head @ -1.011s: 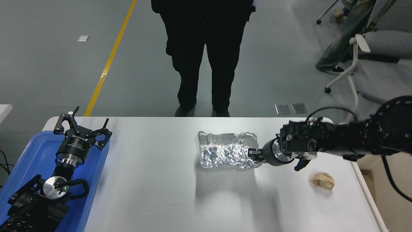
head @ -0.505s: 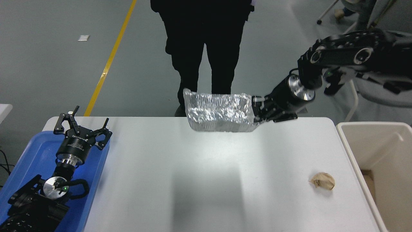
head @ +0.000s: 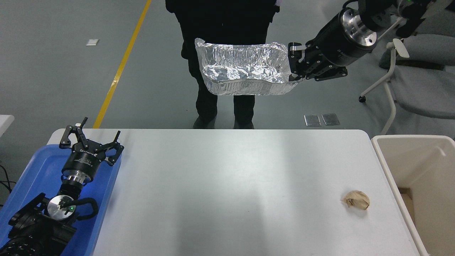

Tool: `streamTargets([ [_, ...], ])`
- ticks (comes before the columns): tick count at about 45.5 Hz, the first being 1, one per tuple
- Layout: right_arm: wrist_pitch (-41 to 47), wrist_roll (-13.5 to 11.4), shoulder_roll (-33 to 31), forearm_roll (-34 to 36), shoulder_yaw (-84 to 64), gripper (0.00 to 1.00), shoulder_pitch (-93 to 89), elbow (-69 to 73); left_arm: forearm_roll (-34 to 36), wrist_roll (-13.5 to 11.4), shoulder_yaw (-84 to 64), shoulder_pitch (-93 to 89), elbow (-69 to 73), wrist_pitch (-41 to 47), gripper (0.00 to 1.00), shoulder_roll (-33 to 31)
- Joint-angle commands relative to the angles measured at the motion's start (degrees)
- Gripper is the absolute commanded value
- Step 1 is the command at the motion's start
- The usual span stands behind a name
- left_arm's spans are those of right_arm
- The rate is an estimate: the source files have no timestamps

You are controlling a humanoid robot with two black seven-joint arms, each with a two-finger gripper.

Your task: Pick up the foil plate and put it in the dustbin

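Right gripper fingers clamped on foil plate edge, high above table, dustbin well apart

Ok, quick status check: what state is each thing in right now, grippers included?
foil plate: lifted high above the table, open side up, held by its right end.
right gripper: shut on the foil plate's rim.
left gripper: open, parked over the blue tray.
dustbin: open at the table's right edge, plate not in it.
paper ball: crumpled, lying on the white table near the dustbin.
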Motion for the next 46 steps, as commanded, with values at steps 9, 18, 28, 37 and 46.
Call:
streamTargets([
  [9,0.19,-0.09,-3.34,0.45,-11.72,0.0,1.18,-0.79,0.0,-0.12,-0.18,0.18,0.01,0.0,0.99,0.0],
  [18,0.19,-0.09,-11.86,-0.7,-18.31,0.0,0.57,-1.22,0.0,-0.21,-0.18,0.18,0.01,0.0,0.99,0.0],
  [28,0.19,-0.09,-24.87,-4.56,-24.29,0.0,-1.63,-3.42,0.0,-0.21,-0.18,0.27,0.01,0.0,0.99,0.0],
  [37,-3.06,-0.18,-33.58,-6.32,-25.53,0.0,-10.14,-7.19,0.0,-0.21,-0.18,0.18,0.01,0.0,0.99,0.0],
  [46,-7.98,-0.01,-39.47,-5.0,-22.02,0.0,-23.06,-17.03,0.0,-0.21,-0.18,0.18,0.01,0.0,0.99,0.0],
])
